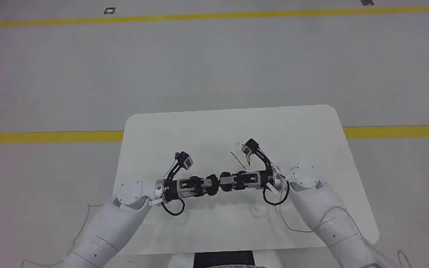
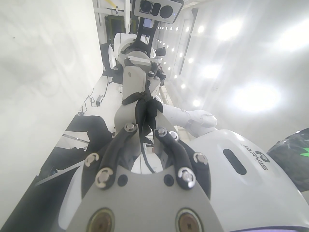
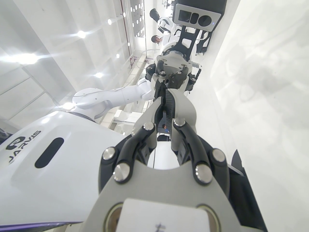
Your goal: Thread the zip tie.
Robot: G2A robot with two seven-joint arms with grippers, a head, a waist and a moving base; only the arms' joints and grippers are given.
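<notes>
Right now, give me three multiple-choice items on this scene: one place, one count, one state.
1. Where do the two tools meet?
A. above the table
B. above bare floor
C. above a yellow line

2. How many yellow floor lines?
A. one
B. two
C. four

3. The right tool's fingers are:
A. spread wide
B. closed together
C. missing

Answers:
1 A: the left tool and right tool face tip to tip above the white table.
2 B: a far line and a near line.
3 B: its fingers converge until the pads meet.
</notes>
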